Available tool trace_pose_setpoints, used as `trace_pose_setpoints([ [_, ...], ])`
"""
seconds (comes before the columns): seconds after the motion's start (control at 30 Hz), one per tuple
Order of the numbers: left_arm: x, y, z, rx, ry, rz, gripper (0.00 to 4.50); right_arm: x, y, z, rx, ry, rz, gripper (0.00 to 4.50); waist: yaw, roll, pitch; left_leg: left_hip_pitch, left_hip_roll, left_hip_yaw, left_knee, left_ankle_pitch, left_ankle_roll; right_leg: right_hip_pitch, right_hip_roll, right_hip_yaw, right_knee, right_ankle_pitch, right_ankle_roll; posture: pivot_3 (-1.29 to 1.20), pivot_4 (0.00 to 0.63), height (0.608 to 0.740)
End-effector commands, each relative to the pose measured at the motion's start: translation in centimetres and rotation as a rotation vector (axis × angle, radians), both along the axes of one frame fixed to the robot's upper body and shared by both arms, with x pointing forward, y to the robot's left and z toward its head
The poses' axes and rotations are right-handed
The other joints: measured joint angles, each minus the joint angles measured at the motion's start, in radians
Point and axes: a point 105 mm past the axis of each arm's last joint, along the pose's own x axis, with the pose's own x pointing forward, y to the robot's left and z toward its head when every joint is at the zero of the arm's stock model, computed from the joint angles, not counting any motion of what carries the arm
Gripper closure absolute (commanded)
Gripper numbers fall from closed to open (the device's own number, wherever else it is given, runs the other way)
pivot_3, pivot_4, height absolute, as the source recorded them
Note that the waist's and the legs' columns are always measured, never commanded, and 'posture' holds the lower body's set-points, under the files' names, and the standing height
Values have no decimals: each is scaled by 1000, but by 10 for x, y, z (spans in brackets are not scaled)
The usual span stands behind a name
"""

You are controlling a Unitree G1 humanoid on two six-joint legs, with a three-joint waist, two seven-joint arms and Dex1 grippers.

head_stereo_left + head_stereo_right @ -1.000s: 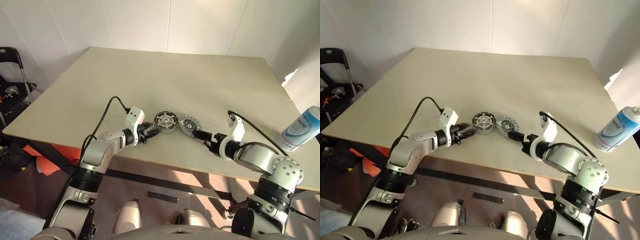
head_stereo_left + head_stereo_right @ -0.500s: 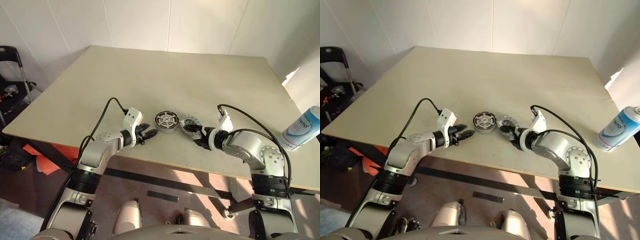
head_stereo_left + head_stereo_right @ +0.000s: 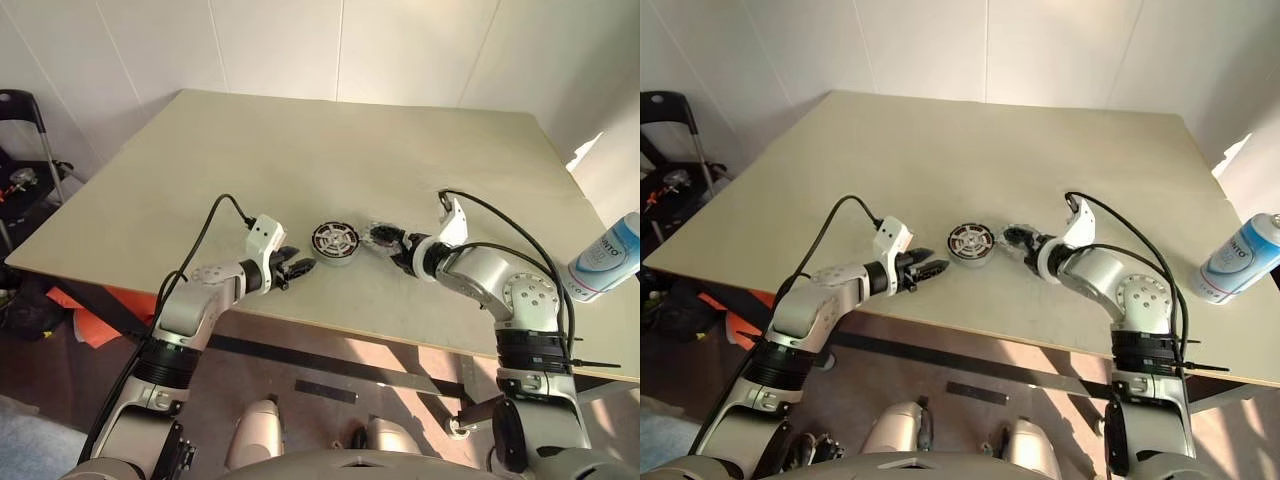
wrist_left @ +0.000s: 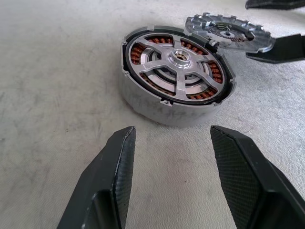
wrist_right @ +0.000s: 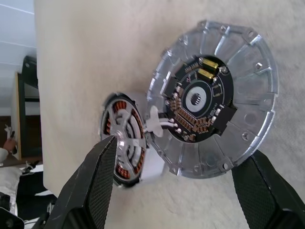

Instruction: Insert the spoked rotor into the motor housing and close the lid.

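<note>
The motor housing (image 3: 333, 241) stands near the table's front edge, a silver puck with copper windings. The spoked rotor (image 4: 183, 62) lies in its top, spokes over the windings. The lid (image 5: 214, 95), a notched silver disc with a dark circuit board facing up, lies right beside the housing, joined to it by a white connector. My right gripper (image 3: 387, 241) is open, one finger on each side of the lid. My left gripper (image 4: 171, 133) is open and empty, just short of the housing on its other side.
A blue-and-white spray can (image 3: 605, 258) stands at the table's right edge. The beige table (image 3: 350, 140) stretches away behind the parts. A dark chair (image 3: 25, 140) stands off the table's left side. The housing and lid sit close to the front edge.
My right gripper has moved forward and turned at the wrist, coming from short of the lid to straddle it. The left gripper and housing have kept their places, but the lid has shifted a little forward.
</note>
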Motion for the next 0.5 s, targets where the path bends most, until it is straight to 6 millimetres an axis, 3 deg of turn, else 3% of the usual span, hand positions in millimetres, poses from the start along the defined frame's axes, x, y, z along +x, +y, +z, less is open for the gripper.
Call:
trace_pose_setpoints([
  [0.03,1,-3,10,2,-43,-8,1845,15,9,28,21,-135,25,395,0,0,0,0,0,0,0,0,0,0,0,0,0,0,0,0,0,740],
  [0.5,7,5,9,17,-48,28,1845,29,58,47,24,-237,185,395,0,0,0,-2,0,0,1,-1,2,-1,0,0,0,1,-2,0,0,740],
])
